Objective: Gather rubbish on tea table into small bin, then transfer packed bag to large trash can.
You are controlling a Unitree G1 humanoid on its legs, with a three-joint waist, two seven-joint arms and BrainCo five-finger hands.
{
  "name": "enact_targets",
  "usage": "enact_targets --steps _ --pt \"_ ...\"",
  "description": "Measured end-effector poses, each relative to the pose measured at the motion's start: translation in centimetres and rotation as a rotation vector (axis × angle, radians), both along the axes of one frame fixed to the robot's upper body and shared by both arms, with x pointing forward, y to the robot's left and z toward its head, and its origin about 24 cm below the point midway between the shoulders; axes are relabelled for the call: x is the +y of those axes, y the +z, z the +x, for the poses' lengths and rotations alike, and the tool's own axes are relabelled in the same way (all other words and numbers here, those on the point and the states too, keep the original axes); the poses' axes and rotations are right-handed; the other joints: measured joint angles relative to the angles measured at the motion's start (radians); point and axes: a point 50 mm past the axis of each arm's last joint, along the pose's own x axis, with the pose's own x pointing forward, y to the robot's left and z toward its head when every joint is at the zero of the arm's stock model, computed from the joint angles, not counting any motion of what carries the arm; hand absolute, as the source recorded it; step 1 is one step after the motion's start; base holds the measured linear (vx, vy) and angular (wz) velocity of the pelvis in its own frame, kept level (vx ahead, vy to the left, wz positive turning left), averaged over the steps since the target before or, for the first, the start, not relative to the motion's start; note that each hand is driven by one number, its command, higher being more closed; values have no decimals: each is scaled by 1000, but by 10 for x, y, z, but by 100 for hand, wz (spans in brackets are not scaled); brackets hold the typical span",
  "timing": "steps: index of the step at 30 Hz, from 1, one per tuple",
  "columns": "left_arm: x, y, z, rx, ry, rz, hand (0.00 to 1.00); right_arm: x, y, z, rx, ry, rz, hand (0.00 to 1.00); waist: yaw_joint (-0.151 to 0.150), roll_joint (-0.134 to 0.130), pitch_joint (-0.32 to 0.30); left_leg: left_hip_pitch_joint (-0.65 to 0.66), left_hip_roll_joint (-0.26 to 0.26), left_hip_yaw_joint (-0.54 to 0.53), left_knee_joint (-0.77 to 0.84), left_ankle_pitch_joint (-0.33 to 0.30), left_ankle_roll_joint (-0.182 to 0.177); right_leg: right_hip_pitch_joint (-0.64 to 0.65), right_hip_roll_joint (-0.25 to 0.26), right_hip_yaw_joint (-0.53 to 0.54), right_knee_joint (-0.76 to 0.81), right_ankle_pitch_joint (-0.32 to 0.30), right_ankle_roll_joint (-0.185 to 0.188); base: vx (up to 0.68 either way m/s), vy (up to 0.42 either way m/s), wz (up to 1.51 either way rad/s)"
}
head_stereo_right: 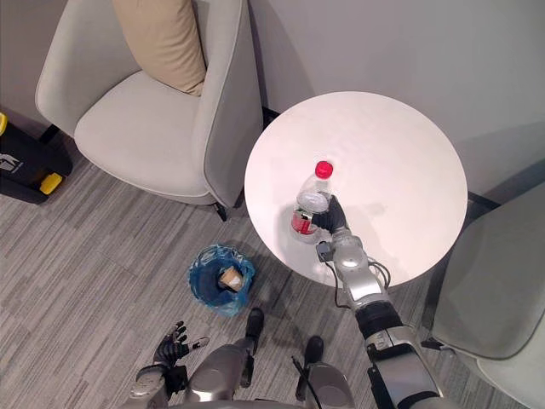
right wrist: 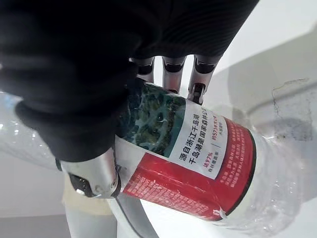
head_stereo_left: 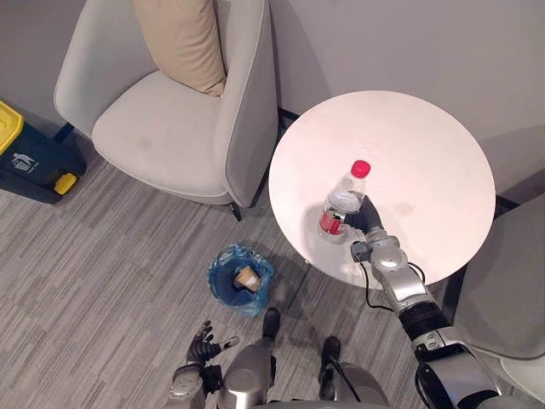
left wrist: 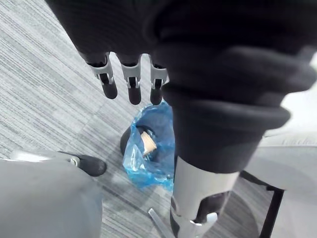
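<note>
Off the table's [head_stereo_left: 409, 145] near-left edge the left hand [head_stereo_left: 201, 344] hangs low, fingers slack and apart; the bin [head_stereo_left: 241, 278] stands on the floor just beyond it. Over the table's near side the right hand [head_stereo_left: 368, 220] is clamped round the bottle [head_stereo_left: 339, 209], cap [head_stereo_left: 361, 168] pointing farther in; the bin lies down-left of it.

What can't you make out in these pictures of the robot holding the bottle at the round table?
- The bottle: lifted or resting on the table, cannot tell; the eye views look straight down, and the right hand covers its side.
- The brown item in the small bin: too small to identify in the eye views.
- The black-and-yellow can: cut off by the eye views' left edge.
</note>
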Motion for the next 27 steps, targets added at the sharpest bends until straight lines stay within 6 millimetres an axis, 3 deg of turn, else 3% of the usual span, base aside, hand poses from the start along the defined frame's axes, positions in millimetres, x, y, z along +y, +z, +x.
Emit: enact_targets --steps 8,9,14,20,27 --pt "-4 0 0 1 1 -15 0 -6 8 -36 -101 11 48 100 -9 1 -1 38 2 2 0 0 0 36 1 5 -1 0 0 -25 -4 -2" --pt "-6 -2 -3 18 -9 -30 0 -13 6 -61 -117 5 42 100 -19 3 -26 48 5 4 -1 0 0 41 3 14 1 3 5 -156 -17 -9" --pt "-6 -5 -9 43 -13 -31 0 -13 -5 -70 -82 -10 40 100 -33 5 -77 56 6 10 -1 0 0 44 4 24 1 4 7 -54 -10 -6" --pt "-6 -10 -19 81 -16 -29 0 -12 -1 -98 -112 12 -10 100 -38 9 -106 107 6 17 -8 0 0 91 4 31 -2 4 7 -30 -13 -4" --pt "-7 -15 -29 121 -11 -33 0 -15 -9 -105 -87 -2 -42 100 -35 14 -134 158 5 2 0 0 0 145 3 18 -1 1 11 -72 -19 6"
